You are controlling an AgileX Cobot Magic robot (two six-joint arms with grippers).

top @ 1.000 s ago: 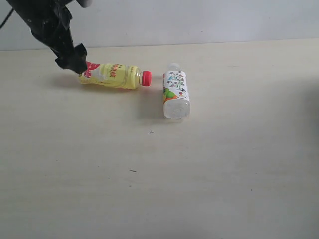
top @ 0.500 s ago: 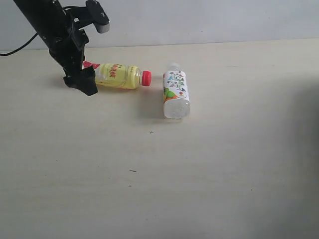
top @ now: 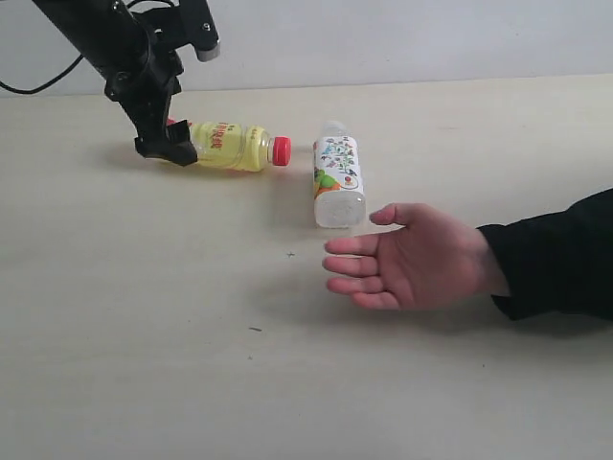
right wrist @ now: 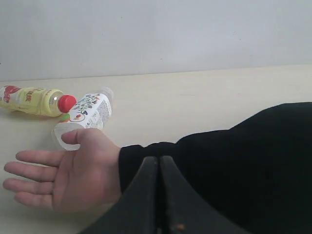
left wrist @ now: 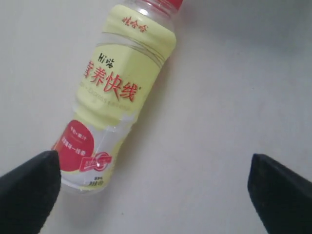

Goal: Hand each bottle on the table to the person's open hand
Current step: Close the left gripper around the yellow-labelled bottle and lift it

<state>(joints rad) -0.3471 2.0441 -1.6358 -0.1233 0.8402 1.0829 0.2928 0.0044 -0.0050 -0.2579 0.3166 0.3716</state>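
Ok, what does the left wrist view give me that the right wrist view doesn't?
Left wrist only: the open left robot hand. Right wrist only: the person's open bare hand, palm up, the clear cartoon-print plastic bottle lying near its thumb, and the shut right robot hand. Both: the yellow red-capped plastic bottle lying on the pale beige table.

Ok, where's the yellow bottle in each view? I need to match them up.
Exterior: the yellow bottle lies on its side in the upper left of the picture, cap toward the cartoon bottle.
Left wrist: close up, it fills the picture's upper left and runs off the top edge.
Right wrist: it is at the picture's far left edge, past the hand.
Shared landmark: its red cap, in all three views.
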